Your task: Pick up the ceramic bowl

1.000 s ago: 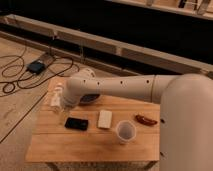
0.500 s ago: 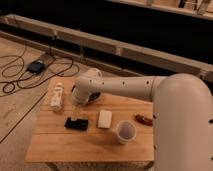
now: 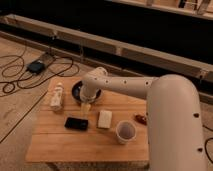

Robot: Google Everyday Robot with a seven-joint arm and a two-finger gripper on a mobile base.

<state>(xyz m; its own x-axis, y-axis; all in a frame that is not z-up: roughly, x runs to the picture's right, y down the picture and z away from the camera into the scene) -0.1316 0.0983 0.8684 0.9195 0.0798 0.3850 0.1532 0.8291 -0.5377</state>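
The ceramic bowl (image 3: 79,92) is a dark, round, shallow dish at the back of the wooden table (image 3: 55,142), partly hidden behind my arm's wrist. My gripper (image 3: 86,107) hangs from the white arm at the bowl's near rim, pointing down at the table. The whitish plastic cup (image 3: 125,132) stands to the right front, apart from the bowl.
A white bottle (image 3: 57,96) lies at the table's left. A black flat object (image 3: 76,123) and a pale block (image 3: 105,119) lie in front of the bowl. A small reddish-brown item (image 3: 140,119) lies at the right. Cables and a power box (image 3: 36,66) lie on the floor at left.
The arm has swung right and slightly back: the wrist moved from the table's left side to over the bowl, and the gripper now sits at the bowl's near rim.
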